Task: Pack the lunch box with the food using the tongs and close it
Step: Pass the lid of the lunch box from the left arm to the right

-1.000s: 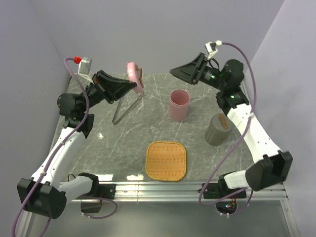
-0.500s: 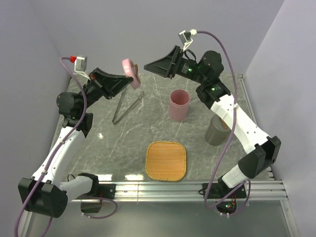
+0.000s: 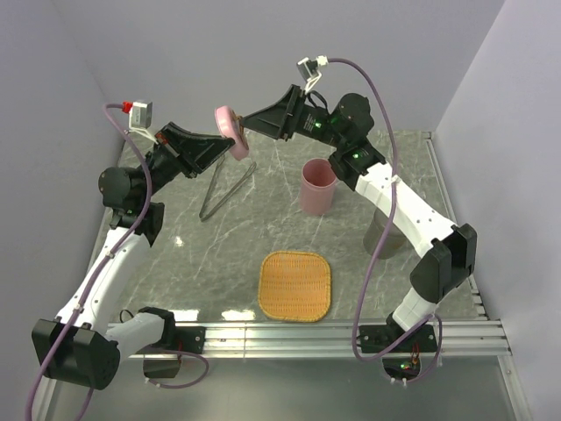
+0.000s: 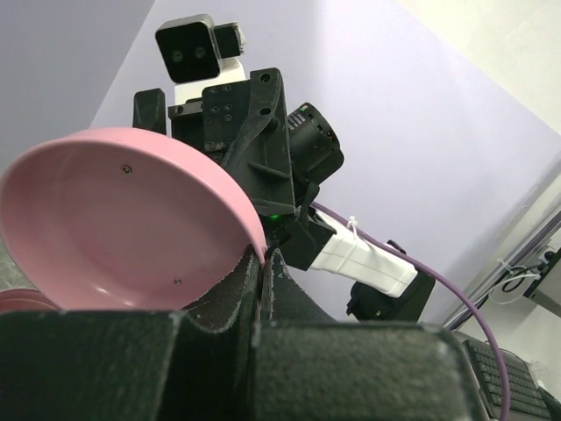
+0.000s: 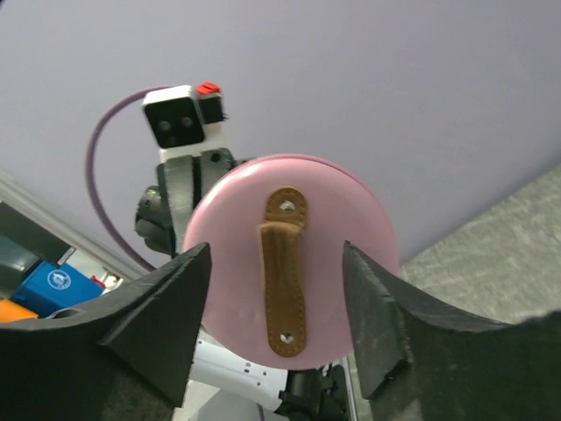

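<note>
lunch box: pink cup (image 3: 317, 186) upright mid-desk (image 3: 175, 228), well below the tools | pink dish (image 3: 228, 117) aloft on edge, rim pinched in fully closed left tool (image 3: 235, 140) | right tool (image 3: 250, 120) faces its outer side, jaws partly spread, empty, straddling brown strap (image 5: 282, 267) | strap's long axis upright, crosswise to the jaw gap
</note>
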Robot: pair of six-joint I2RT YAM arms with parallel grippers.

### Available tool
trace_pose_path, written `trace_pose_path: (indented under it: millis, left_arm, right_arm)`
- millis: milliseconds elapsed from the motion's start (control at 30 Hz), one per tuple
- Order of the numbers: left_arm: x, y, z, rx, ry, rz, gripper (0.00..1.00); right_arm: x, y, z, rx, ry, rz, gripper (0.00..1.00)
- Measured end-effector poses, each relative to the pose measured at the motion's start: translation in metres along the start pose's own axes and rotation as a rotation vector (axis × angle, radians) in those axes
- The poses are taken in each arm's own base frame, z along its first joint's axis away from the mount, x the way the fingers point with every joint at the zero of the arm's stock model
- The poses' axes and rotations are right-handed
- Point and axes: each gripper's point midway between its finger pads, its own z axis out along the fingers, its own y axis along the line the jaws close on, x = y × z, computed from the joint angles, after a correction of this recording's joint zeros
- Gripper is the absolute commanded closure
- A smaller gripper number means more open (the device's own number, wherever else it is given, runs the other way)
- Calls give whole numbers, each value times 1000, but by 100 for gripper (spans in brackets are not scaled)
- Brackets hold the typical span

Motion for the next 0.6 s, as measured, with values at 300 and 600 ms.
trace_pose_path:
  millis: [300,600]
  left_arm:
    - [-2,-5,0,16,-7,-7,100]
    - [-2,-7,0,21,-8,-18,100]
  right_arm:
    - [2,17,6,-78,-17,-26,52]
    - [13,13,9,-76,-2,-21,57]
